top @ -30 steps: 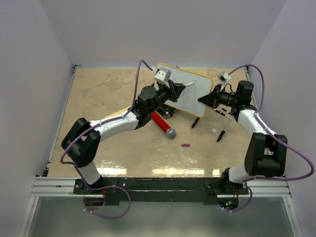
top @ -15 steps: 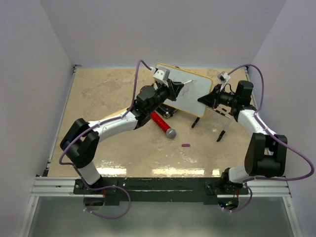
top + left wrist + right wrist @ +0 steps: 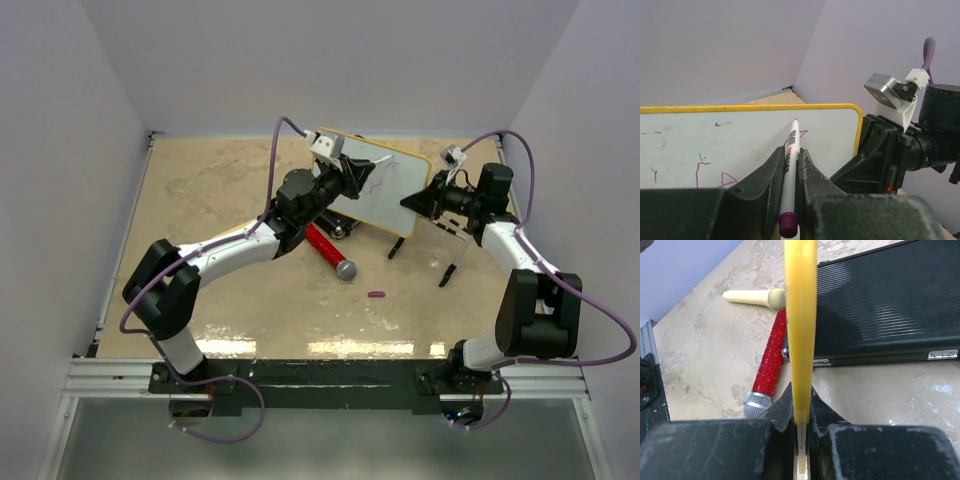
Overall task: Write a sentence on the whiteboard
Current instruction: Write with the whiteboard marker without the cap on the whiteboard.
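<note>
Left wrist view shows the left gripper (image 3: 791, 152) clamped on the marker (image 3: 792, 137), whose tip meets the whiteboard (image 3: 740, 135) just beyond the fingers. It has crept toward the yellow rim, so the sentence (image 3: 702, 167) grows but looks unfinished. Farther off, the right gripper (image 3: 800, 391) pinches the board's edge.
</note>
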`<state>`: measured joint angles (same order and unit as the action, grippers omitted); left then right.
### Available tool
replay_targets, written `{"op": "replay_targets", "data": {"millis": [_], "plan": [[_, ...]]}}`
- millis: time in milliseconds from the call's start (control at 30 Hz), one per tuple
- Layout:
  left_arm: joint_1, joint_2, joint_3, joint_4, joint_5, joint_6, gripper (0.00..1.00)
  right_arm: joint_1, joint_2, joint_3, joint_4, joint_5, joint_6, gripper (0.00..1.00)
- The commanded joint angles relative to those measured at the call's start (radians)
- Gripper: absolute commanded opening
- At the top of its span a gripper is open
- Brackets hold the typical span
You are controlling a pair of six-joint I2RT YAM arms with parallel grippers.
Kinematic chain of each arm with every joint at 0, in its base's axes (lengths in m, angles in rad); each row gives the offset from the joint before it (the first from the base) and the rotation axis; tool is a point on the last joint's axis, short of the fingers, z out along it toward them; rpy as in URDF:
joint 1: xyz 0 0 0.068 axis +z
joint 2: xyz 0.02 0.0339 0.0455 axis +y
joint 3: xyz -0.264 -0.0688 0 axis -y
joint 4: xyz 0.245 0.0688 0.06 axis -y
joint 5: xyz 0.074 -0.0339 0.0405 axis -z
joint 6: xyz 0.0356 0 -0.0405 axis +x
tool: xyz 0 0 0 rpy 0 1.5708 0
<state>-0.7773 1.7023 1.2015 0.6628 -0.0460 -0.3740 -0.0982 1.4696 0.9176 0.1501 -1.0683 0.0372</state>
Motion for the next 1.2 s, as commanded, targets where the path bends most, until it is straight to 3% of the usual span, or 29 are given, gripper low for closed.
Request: {"op": "replay_targets", "data": {"millis": [0, 1167], "plan": [[0.001, 0.016, 0.050, 0.021, 0.008, 0.023, 0.00, 0.006, -0.029, 0.020, -0.011, 0.013, -0.031, 0.00], [-0.002, 0.000, -0.034, -0.040, 0.031, -0.014, 0.00, 0.006, -0.032, 0.018, -0.009, 0.011, -0.031, 0.00]]}}
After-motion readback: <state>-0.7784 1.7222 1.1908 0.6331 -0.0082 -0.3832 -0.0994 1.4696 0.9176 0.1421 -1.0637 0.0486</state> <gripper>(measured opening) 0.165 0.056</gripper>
